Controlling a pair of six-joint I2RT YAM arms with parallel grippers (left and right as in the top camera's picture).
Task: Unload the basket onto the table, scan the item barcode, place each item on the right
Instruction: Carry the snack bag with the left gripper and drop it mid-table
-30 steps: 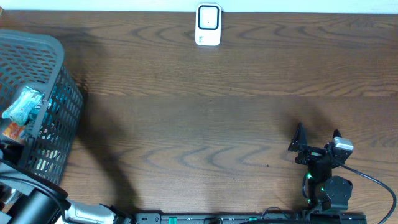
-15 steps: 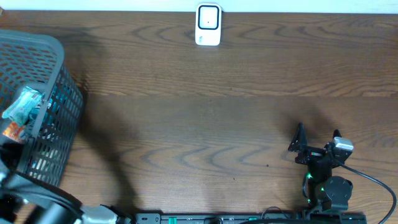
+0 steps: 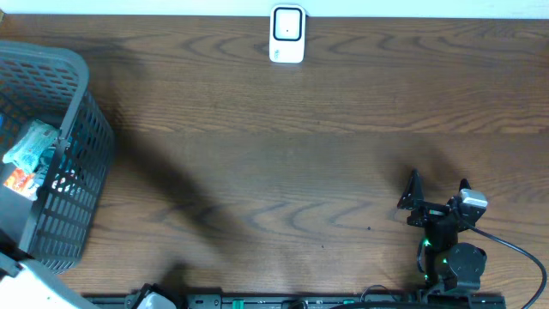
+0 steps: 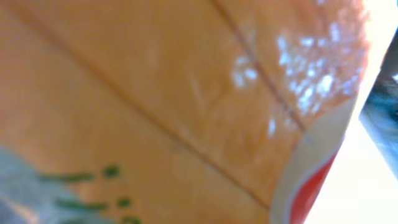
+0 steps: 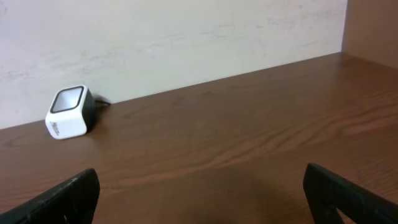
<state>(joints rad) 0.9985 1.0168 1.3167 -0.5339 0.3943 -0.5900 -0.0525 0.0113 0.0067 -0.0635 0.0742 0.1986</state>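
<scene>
Overhead: scanner (image 3: 287, 34) at the surface's (image 3: 257, 172) far edge, orange packet (image 3: 17, 181) down in the basket (image 3: 86, 129), right fingers (image 3: 413, 186) wide apart. Left wrist: only blurry orange packet (image 4: 155, 93) up close, left fingers together but out of shot. Right wrist: fingers apart, scanner ahead.

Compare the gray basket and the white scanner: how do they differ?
The basket is large, gray and mesh-walled; the scanner is small, white and solid. The basket sits at the left end and holds packets; the scanner stands alone at the far edge. Both rest on the wooden table.
</scene>
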